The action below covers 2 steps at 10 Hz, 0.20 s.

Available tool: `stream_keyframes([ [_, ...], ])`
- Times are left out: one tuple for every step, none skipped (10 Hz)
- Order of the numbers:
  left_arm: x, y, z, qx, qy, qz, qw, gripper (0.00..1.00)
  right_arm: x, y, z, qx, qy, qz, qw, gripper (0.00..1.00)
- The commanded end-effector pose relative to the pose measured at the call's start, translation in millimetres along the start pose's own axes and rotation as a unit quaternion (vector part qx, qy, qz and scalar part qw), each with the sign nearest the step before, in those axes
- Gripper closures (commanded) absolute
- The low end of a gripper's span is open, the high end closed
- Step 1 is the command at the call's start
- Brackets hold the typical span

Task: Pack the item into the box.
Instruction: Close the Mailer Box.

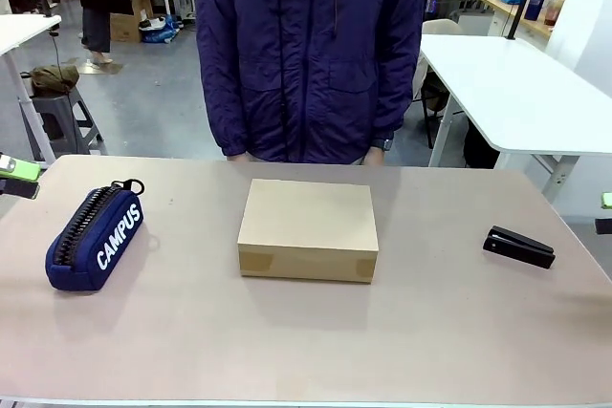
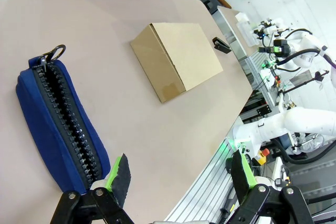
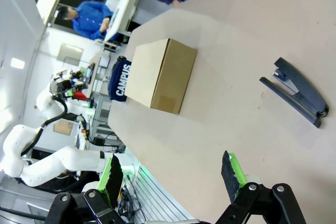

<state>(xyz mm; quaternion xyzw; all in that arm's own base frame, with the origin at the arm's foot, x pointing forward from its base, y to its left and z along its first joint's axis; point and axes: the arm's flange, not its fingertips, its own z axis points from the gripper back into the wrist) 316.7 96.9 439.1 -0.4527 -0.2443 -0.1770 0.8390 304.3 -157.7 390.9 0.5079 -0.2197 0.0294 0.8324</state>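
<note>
Shallow brown cardboard box (image 1: 308, 228) sits closed mid-table, lid down. I hold left gripper (image 2: 178, 174) and right gripper (image 3: 170, 174) parted, empty, clear of table (awaiting item, I judge).

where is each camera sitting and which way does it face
Front: between the arms, facing across the table at the person; left gripper at the edge.
Left wrist: above the pencil case, open jaws at the bottom, facing the box.
Right wrist: open jaws at the bottom, near the stapler.
All share the box.
</note>
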Motion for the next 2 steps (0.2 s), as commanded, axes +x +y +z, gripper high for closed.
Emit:
stream_keyframes([
  [-0.8, -2.8, 1.3, 0.003, 0.006, -0.003, 1.000, 0.00, -4.0, 2.1, 1.1, 0.006, 0.003, 0.004, 1.000, 0.00],
  [-0.8, -2.8, 1.3, 0.003, 0.006, -0.003, 1.000, 0.00, -4.0, 2.1, 1.1, 0.006, 0.003, 0.004, 1.000, 0.00],
])
